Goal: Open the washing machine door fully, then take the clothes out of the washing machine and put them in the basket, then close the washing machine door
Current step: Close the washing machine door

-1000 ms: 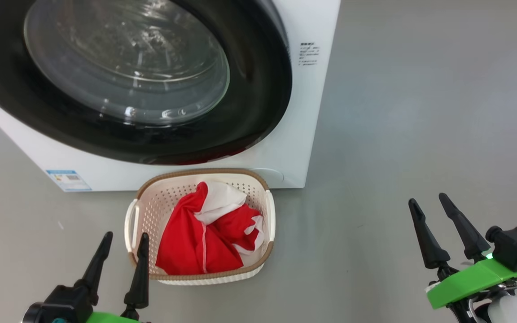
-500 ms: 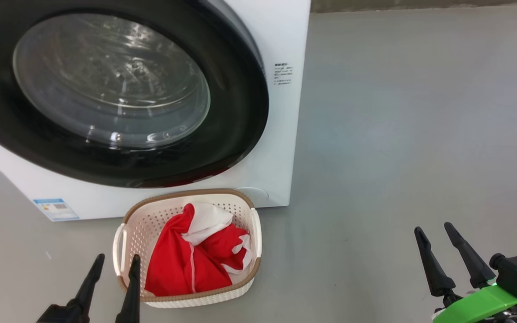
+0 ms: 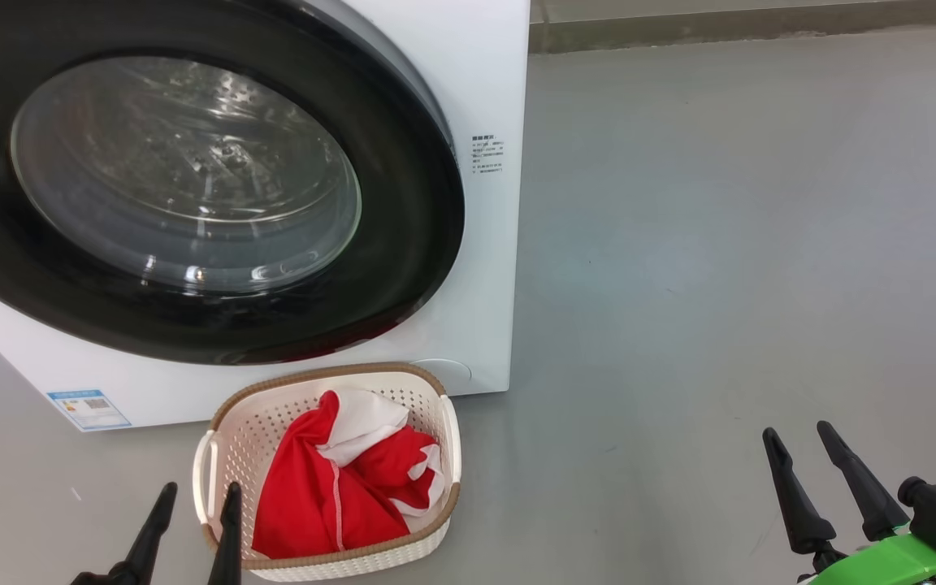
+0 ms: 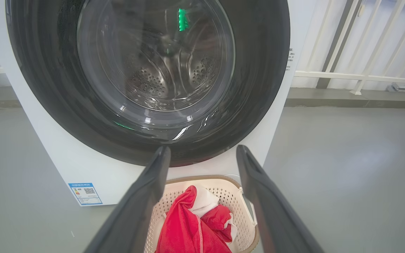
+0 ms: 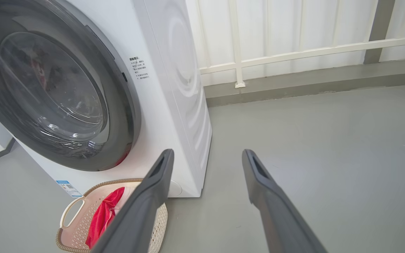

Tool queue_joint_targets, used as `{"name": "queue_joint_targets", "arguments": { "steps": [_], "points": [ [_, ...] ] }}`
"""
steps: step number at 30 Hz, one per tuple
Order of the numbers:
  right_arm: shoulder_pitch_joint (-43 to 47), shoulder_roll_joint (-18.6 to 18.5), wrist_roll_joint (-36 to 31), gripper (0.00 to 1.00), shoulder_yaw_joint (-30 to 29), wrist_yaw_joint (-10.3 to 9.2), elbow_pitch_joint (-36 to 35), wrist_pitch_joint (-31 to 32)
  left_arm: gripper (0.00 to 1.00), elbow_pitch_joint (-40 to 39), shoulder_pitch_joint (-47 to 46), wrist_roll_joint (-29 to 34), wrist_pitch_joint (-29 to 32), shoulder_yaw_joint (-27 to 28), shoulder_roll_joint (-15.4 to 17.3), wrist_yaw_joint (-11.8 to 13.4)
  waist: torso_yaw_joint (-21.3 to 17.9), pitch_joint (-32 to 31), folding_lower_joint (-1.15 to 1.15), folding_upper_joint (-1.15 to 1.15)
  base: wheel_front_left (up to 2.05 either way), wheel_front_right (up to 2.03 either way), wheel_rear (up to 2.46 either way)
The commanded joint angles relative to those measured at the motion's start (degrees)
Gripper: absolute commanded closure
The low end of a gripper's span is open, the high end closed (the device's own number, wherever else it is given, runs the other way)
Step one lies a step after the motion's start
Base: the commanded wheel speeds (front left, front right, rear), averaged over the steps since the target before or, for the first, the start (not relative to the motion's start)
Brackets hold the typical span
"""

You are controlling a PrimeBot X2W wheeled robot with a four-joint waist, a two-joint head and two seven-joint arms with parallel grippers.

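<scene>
Head view: washing machine door (image 3: pixel 403 244) sitting shut on washing machine (image 3: pixel 488 73). Basket (image 3: pixel 330 375) standing on floor (image 3: pixel 720 244) just before machine, red-and-white clothes (image 3: pixel 314 504) lying inside. Left claw (image 3: pixel 201 487) hanging open, empty, at basket's left edge; right claw (image 3: pixel 796 428) hanging open, empty, well apart on right.

Left wrist view: left claw spreading wide, framing basket and clothes below door; steel drum (image 4: pixel 153 80) showing through glass.

Right wrist view: right claw gaping over floor; basket lying at lower left; white railing (image 5: pixel 294 52) running behind.
</scene>
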Motion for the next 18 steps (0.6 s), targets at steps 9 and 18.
{"name": "queue_joint_targets", "arguments": {
  "steps": [9,18],
  "points": [
    [0.36,-0.73,-0.99,0.00,0.23,-0.21,-1.70,-0.36,0.00,-0.98,-0.36,-0.53,-0.52,2.32,0.57,-0.33,-0.13,0.04,0.00,0.00,0.00,0.00,0.00],
    [0.12,-0.63,-1.08,0.00,0.22,-0.21,-1.90,-0.36,0.00,-1.06,-0.30,-1.09,-0.52,2.28,0.43,-0.33,0.14,0.23,0.00,0.00,0.00,0.00,0.00]
  ]
}}
